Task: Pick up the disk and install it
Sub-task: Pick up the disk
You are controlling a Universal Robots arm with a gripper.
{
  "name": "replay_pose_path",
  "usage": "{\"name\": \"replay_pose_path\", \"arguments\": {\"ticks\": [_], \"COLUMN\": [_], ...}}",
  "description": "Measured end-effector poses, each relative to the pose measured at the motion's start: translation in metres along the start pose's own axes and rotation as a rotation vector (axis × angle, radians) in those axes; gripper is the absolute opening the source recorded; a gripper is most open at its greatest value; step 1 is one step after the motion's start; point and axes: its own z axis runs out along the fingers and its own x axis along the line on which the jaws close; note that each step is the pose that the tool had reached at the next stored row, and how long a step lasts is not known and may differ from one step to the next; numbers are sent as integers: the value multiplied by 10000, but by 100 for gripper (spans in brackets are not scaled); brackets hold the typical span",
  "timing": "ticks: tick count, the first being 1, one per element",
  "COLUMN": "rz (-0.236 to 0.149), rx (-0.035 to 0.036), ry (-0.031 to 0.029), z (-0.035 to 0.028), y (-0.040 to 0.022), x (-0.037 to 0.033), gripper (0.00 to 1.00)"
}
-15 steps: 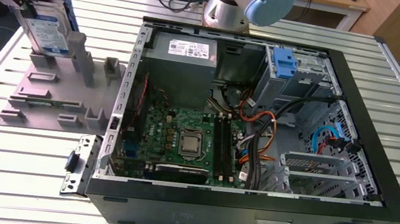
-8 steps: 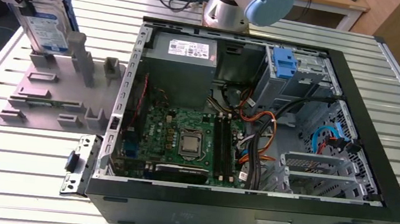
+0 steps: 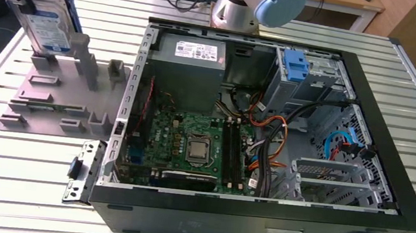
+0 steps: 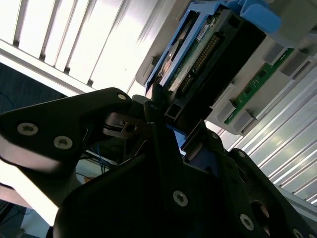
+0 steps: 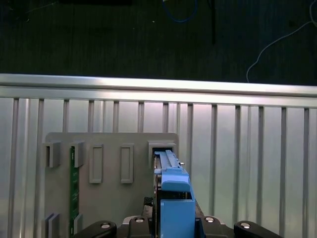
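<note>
Gripping the disk (image 3: 49, 25) by its blue frame, the tool (image 4: 172, 118) holds it upright in the upper left of the exterior view, just above the grey stand (image 3: 53, 96) on the slatted tabletop (image 3: 22, 160). Whether its lower edge is clear of the posts I cannot tell. The pick-up looks about done; the install is not yet begun. From centre to right lies the open computer case (image 3: 398, 173), with a blue bracket (image 3: 295, 65) in its upper-right bay. Cables (image 3: 270, 126) cross the inside below that bay and could get in the way.
</note>
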Motion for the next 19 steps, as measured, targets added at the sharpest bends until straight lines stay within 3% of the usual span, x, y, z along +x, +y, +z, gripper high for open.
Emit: {"name": "replay_pose_path", "arguments": {"ticks": [19], "rz": [1], "rx": [0], "ry": [-16], "z": [-117], "y": [1], "x": [-6], "gripper": [36]}}
